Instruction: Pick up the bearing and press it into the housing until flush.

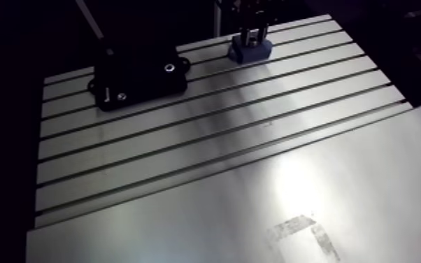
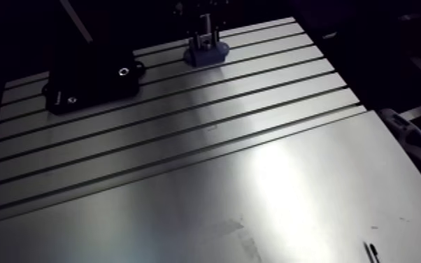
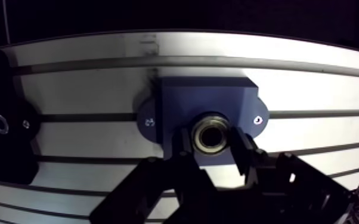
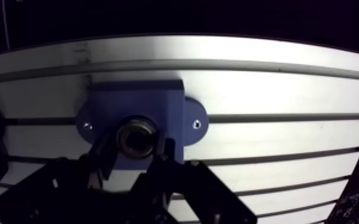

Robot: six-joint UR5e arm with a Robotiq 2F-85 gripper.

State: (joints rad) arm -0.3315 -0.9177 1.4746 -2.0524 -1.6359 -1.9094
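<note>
A blue housing (image 3: 182, 104) with two mounting ears sits on the slotted table near its far edge, also seen as the blue housing (image 1: 250, 53) in the arm view. A metal ring bearing (image 3: 212, 132) rests in the housing's round bore. My gripper (image 3: 212, 144) comes straight down over it, one dark finger tight against each side of the bearing. In the arm view the gripper (image 1: 252, 35) stands upright on top of the housing. How deep the bearing sits in the bore is hidden.
A black fixture block (image 1: 140, 77) with a round hole and screws lies on the slotted table (image 1: 206, 140), to the left of the housing. A smooth metal sheet (image 1: 255, 210) covers the near part, with a tape mark (image 1: 304, 234) on it.
</note>
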